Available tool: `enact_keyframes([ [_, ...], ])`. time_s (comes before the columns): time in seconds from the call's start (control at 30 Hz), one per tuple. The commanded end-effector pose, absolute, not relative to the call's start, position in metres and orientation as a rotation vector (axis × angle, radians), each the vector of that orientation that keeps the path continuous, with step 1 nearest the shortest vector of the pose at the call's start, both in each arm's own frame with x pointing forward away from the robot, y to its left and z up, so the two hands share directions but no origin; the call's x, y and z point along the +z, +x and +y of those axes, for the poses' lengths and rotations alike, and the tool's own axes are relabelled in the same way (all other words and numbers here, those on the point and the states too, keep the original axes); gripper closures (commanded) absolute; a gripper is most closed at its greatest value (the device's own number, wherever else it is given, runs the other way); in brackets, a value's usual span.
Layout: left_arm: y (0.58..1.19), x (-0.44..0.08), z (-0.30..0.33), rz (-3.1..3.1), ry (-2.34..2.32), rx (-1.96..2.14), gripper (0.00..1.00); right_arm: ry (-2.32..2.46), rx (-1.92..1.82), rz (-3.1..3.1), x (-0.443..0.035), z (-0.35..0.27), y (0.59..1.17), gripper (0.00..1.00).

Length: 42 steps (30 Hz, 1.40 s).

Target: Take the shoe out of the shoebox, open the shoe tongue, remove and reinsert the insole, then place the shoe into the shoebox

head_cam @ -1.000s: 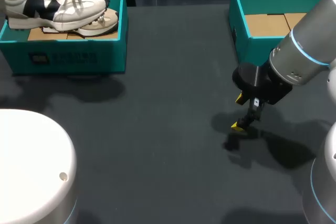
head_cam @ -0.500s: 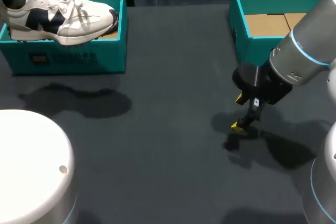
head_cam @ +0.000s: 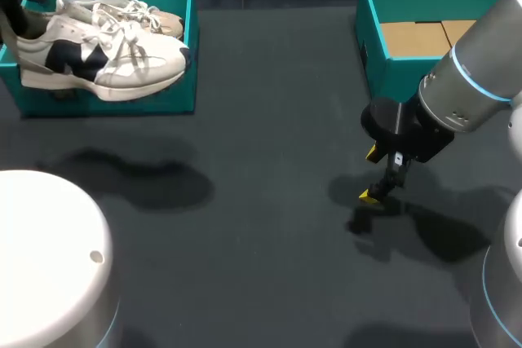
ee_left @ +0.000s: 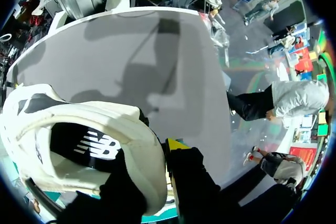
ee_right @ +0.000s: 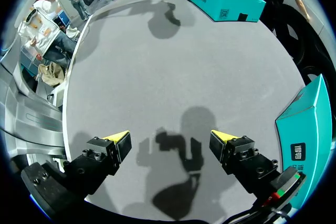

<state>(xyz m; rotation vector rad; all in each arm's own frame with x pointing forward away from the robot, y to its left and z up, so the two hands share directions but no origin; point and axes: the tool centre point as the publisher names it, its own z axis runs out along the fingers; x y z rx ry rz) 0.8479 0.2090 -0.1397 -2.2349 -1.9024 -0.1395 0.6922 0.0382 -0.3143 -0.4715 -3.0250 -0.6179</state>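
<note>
Shoe, white with dark panels, hangs over the far-left teal cardboard shoebox, its padded heel pinched in the left hand. A matching shoe lies inside. The right hand hovers wide open and empty over the matte grey desk.

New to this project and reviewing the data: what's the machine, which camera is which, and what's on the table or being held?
It is a robot with two arms at a dark table. Each arm ends in a two-fingered gripper with yellow tips. The wide picture comes from a fixed camera above and behind the robot. The two round pictures come from a camera on each wrist, looking along the fingers.

The left gripper is shut on the heel of a white and dark shoe and holds it in the air by the left shoebox. A second shoe lies in that box. The left wrist view shows one finger inside the heel opening and one outside.

The right gripper is open and empty over the table, near the right shoebox, which shows cardboard inside.
</note>
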Motion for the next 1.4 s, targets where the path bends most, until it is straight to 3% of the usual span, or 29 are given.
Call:
enact_keyframes([
  [0.03, 0.827, -0.142, 0.195, -1.901, -2.248, -0.175, 1.00, -0.473, -0.618, -3.028, -0.315, 0.038, 0.690, 0.00],
  [1.4, 0.759, -0.191, 0.129, -1.863, -2.109, -0.094, 1.00, -0.473, -0.618, -3.028, -0.315, 0.038, 0.690, 0.00],
])
